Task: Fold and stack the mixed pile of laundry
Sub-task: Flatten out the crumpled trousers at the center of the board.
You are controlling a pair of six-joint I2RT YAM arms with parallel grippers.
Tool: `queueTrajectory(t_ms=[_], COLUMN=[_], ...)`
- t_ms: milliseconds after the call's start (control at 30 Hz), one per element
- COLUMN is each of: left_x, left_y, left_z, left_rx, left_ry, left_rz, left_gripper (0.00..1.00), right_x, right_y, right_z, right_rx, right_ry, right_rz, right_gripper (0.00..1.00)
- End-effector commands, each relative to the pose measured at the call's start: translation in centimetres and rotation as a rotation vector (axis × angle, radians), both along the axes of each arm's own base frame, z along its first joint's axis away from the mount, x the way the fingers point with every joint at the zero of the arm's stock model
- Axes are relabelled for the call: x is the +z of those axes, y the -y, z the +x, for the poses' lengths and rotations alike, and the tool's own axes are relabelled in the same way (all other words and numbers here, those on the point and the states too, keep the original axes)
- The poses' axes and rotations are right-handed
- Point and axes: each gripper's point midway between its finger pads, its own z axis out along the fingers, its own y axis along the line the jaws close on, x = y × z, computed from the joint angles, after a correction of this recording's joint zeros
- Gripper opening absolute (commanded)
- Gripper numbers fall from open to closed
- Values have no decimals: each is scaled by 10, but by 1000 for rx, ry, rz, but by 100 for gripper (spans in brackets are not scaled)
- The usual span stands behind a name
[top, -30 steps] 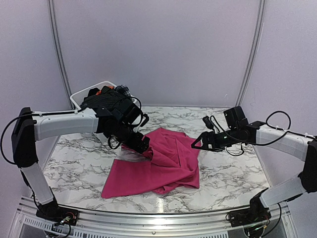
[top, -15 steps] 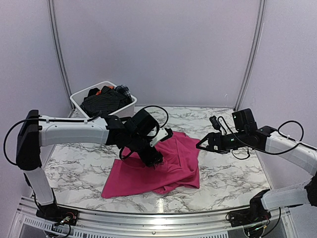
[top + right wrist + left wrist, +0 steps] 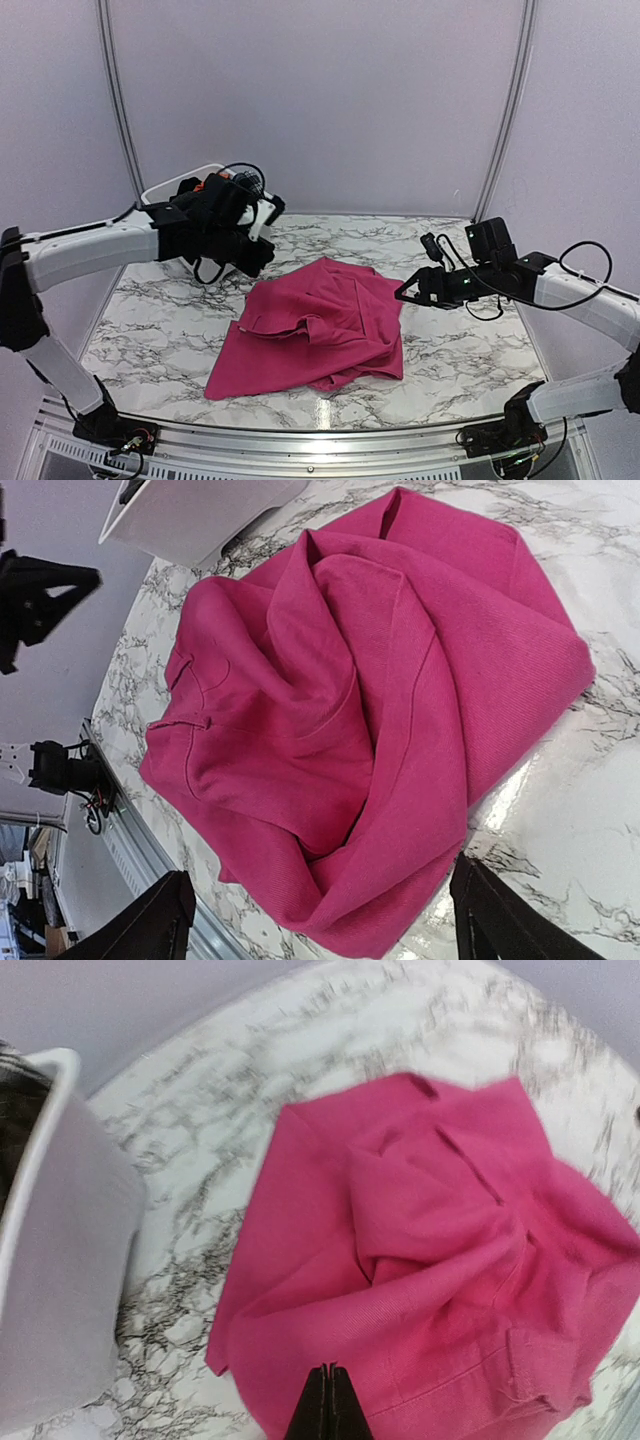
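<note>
Magenta-pink cloth (image 3: pixel 320 325) lies crumpled in loose folds on the marble table (image 3: pixel 470 350), roughly midway between the two arms, its layers doubled over one another and one flat corner reaching toward the near left edge. Left gripper (image 3: pixel 325 1375) hangs above the table at the cloth's far left side, close to the white plastic tub (image 3: pixel 160 200); its two fingers are pressed tight together with nothing showing between them, and in its wrist view their tips point down over the near hem of the cloth, well above the fabric and not gripping it. Right gripper (image 3: pixel 403 293) hovers just beside the cloth's right edge, above the marble, with its jaws spread wide; its wrist view shows one dark finger (image 3: pixel 160 920) at each lower corner and the bunched right side of the cloth lying between and ahead of them, untouched. Dark garments (image 3: pixel 200 200) fill the tub at the back left corner, partly hidden behind the left arm, with a bit of an orange garment (image 3: pixel 201 183) showing at the top of the heap
</note>
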Motion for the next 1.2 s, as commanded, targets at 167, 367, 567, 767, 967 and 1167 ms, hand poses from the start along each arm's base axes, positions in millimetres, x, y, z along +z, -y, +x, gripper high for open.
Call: queueTrajectory(t_ms=[167, 367, 567, 767, 967, 1167], left_x=[44, 7, -58, -56, 14, -5], left_y=[-13, 55, 80, 62, -14, -64], left_z=[-54, -97, -97, -63, -3, 17], left_rx=[-29, -273, -341, -210, 166, 390], left_ry=[-47, -45, -52, -60, -86, -205], left_rz=[-234, -94, 162, 228, -161, -277], left_gripper=[62, 99, 90, 2, 0, 0], right_x=[18, 14, 18, 21, 35, 35], right_y=[-43, -44, -39, -35, -44, -101], right_z=[-2, -5, -10, -11, -6, -23], right_rx=[104, 97, 81, 76, 115, 291], right_ry=[78, 53, 65, 80, 173, 349], right_rz=[-29, -6, 1, -10, -41, -203], right_gripper=[82, 82, 82, 82, 80, 80])
